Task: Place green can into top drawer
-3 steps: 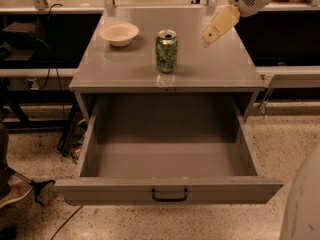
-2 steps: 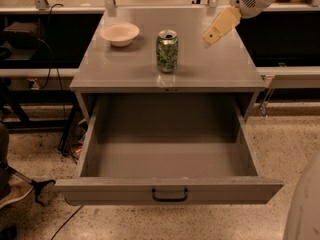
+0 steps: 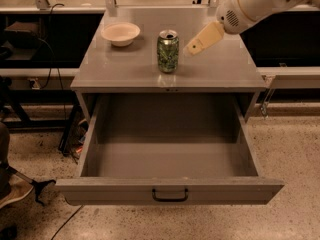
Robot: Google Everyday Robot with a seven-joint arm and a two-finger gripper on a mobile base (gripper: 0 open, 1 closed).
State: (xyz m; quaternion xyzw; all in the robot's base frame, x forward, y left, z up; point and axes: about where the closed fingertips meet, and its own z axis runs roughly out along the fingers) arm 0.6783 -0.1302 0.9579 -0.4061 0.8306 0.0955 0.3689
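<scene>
Green can (image 3: 168,52) stands upright about mid-desk (image 3: 120,66), behind the open, empty top drawer (image 3: 110,190). Gripper (image 3: 195,46) hangs just right of the can, not touching it and holding nothing; I can't tell how wide it's set. My read: thin metal, light, smooth sides, dents if squeezed hard, tips easily. I'd take it around the mid-body from the side with a gentle clamp. Bowl (image 3: 120,33) sits back-left, well clear of the can.
</scene>
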